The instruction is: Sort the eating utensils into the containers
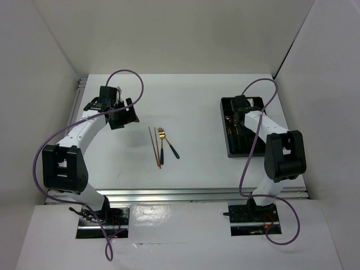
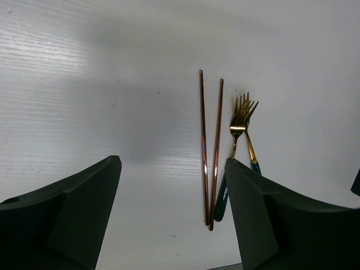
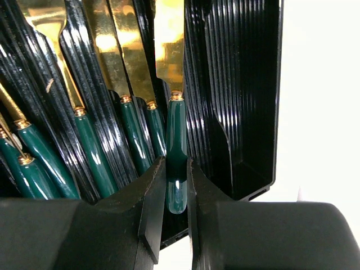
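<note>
Right tool [image 3: 175, 185] clamped on green-handled utensil [image 3: 176, 140] at black tray [image 3: 253, 84], left tool [image 2: 173, 169] spread open over desk [image 2: 84, 84]; hazard: tilted release may lodge the utensil across a compartment wall [image 3: 198, 84].

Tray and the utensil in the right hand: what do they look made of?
The tray looks like moulded plastic: glossy black, with fine ribbed walls that catch streaky highlights. The utensil pinched in the right hand has a dark green, glossy handle with a soft highlight, perhaps resin or glazed ceramic; I cannot tell which. Its head is mirror-bright gold, probably plated or coated metal.
</note>
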You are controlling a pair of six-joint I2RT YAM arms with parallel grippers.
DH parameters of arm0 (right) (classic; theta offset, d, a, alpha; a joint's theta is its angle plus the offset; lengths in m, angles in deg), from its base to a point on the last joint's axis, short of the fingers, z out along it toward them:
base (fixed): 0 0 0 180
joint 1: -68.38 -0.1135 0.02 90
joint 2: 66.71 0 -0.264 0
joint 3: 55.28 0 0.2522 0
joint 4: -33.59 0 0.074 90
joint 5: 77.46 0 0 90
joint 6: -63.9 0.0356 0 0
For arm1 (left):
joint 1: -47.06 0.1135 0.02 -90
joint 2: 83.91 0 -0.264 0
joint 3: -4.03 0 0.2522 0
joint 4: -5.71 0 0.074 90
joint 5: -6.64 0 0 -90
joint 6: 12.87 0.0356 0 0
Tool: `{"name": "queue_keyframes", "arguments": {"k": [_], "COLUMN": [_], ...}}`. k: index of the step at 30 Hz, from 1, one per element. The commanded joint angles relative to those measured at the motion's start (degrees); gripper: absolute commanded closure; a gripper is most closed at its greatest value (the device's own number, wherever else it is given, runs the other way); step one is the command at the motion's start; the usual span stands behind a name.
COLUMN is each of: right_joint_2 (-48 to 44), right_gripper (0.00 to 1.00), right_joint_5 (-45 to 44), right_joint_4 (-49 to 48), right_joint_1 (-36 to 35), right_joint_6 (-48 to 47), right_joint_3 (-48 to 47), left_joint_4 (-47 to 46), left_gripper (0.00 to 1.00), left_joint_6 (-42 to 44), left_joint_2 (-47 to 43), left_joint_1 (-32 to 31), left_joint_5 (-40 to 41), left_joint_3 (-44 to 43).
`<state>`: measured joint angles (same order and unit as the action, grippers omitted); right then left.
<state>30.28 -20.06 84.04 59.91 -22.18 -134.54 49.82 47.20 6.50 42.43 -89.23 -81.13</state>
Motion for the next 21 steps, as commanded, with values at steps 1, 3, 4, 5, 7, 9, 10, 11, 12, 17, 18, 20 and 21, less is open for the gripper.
{"name": "queue_keyframes", "arguments": {"k": [1,3,4,5,7,9,10,11,12,17,18,20,21], "right_joint_2": [1.1,2.9,3.5,4.0,4.6,4.6,4.6,4.6,4.6,4.6,5.4,6.1,6.6], "right_gripper": [0.91,0.91,0.91,0.91,0.92,0.92,0.92,0.92,0.92,0.89,0.89,0.85,0.76], "right_joint_5": [-0.7,-0.2,-0.2,-0.2,-0.2,0.5,1.1,1.1,1.1,1.7,1.7,1.0,1.0], "right_joint_4": [-2.2,-0.9,-0.9,-0.9,-0.9,-0.4,-0.4,-0.4,-0.9,-0.9,-0.9,-0.9,-0.2], "right_joint_1": [-0.1,-0.1,-0.1,-0.1,-0.1,-0.1,-0.1,-0.1,-0.1,-0.1,-0.1,-0.1,-0.1], "right_joint_6": [-0.8,-0.8,-0.8,-0.3,-0.3,0.2,0.2,0.2,0.2,0.2,0.2,0.2,0.7], "right_joint_3": [0.3,-0.2,-0.2,-0.2,-0.2,-0.2,-0.2,-0.2,-0.2,0.3,0.3,0.3,-0.2], "left_joint_4": [-0.3,-0.3,-0.3,-0.3,-0.3,-0.3,-0.3,-0.3,-0.3,-0.3,-0.3,-0.3,-0.3], "left_gripper": [0.11,0.11,0.11,0.11,0.11,0.11,0.11,0.11,0.11,0.11,0.11,0.11,0.11], "left_joint_6": [1.4,1.4,1.4,1.4,1.4,1.4,1.4,1.4,1.4,1.4,1.4,1.4,1.4], "left_joint_2": [0.6,0.6,1.2,1.2,1.2,1.2,1.2,1.2,1.2,1.2,1.2,1.2,1.2], "left_joint_1": [0.3,0.3,0.3,0.3,0.8,0.8,0.8,0.8,0.8,0.8,0.8,0.8,0.8], "left_joint_5": [-0.2,-0.2,-0.2,-0.2,-0.2,-0.2,-0.2,-0.2,-0.2,-0.7,-0.7,-0.7,-0.7], "left_joint_3": [-2.3,-2.8,-2.8,-2.8,-2.8,-2.8,-2.8,-2.8,-2.8,-2.8,-2.8,-2.8,-2.8]}}
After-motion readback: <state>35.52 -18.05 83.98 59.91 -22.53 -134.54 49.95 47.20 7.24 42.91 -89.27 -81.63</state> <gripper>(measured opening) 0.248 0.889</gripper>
